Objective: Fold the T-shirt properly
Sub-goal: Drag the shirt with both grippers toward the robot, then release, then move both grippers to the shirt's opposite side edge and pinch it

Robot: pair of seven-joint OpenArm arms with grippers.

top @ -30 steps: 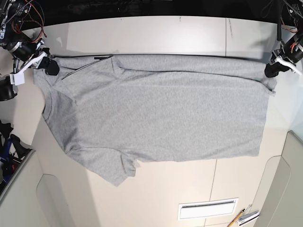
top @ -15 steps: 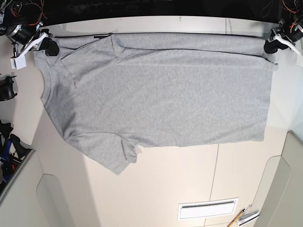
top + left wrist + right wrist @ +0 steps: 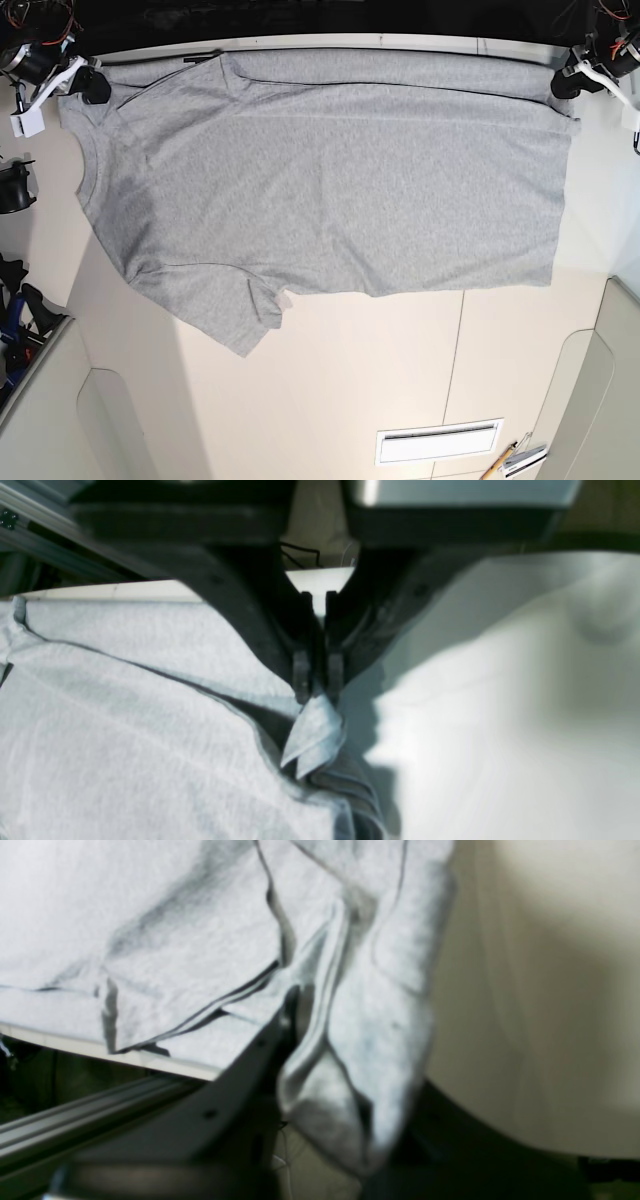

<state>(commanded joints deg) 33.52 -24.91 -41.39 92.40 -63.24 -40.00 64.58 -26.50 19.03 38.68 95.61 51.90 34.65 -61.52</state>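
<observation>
The heather-grey T-shirt [image 3: 330, 180] lies spread, plain side up, across the far half of the white table [image 3: 380, 380], neck to the left and hem to the right. One sleeve [image 3: 235, 315] points toward the near side. My left gripper [image 3: 566, 82] is shut on the far hem corner [image 3: 312, 732]; in the left wrist view its black fingers [image 3: 300, 672] pinch the cloth. My right gripper [image 3: 92, 85] is shut on the far shoulder by the neck; in the right wrist view bunched grey cloth [image 3: 360, 1040] hangs over one finger [image 3: 280, 1030]. No lettering or tag shows.
A white slotted plate [image 3: 438, 441] and a pencil with a clip [image 3: 512, 459] lie near the front edge at the right. Dark arm parts and cables [image 3: 20, 190] stand off the table's left side. The table's far edge [image 3: 330, 42] runs just behind the shirt.
Both grippers have drawn the shirt's far edge back toward the table's far edge. The whole shirt slid that way and its far fold is still there.
</observation>
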